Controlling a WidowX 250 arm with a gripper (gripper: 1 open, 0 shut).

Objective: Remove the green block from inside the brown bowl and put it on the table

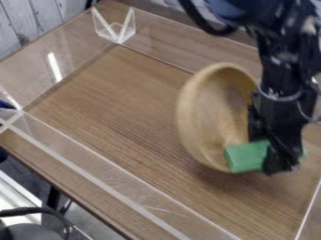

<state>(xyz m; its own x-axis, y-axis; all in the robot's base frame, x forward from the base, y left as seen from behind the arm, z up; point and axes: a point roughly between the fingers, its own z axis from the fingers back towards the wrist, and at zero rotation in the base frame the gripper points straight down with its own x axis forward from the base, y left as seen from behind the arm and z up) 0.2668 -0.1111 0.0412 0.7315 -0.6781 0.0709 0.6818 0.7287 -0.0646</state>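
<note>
Tilted brown bowl (205, 111) crowds the green block (247, 157)

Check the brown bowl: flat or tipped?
Tipped. The brown bowl stands steeply on edge, its opening turned toward the gripper and green block.

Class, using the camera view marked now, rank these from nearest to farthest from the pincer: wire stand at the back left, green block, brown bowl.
1. Green block: at the pincer.
2. Brown bowl: just left of it in view.
3. Wire stand: far back left.
</note>
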